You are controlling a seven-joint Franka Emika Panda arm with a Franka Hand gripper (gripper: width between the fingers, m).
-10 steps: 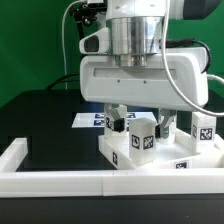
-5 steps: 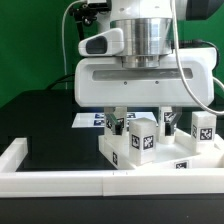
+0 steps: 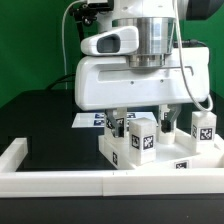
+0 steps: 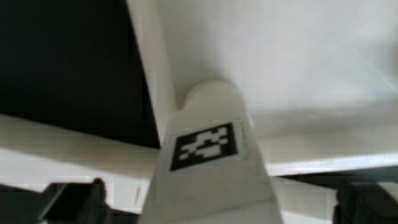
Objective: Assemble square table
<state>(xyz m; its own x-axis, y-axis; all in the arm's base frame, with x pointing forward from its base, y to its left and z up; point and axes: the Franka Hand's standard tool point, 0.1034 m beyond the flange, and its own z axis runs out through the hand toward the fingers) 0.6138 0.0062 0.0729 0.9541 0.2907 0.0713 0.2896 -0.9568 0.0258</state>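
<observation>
The square table slab (image 3: 120,156) lies at the exterior view's right, with a tag on its front edge. A white tagged leg (image 3: 141,136) stands upright on it, and another leg (image 3: 205,129) stands further to the exterior view's right. My gripper (image 3: 141,124) hangs straight over the first leg with a finger on each side. In the wrist view the leg (image 4: 210,150) fills the middle, and the dark fingers (image 4: 75,200) stand apart from its sides with gaps showing. The gripper (image 4: 214,208) is open and grips nothing.
The long white border rail (image 3: 70,181) runs along the front and turns back at the exterior view's left. The marker board (image 3: 88,119) lies behind the slab on the black table top. The big hand hides the tops of the legs at the back of the slab.
The wrist has turned a lot above the hand, and the hand has shifted slightly sideways over the leg. The slab and legs have not moved.
</observation>
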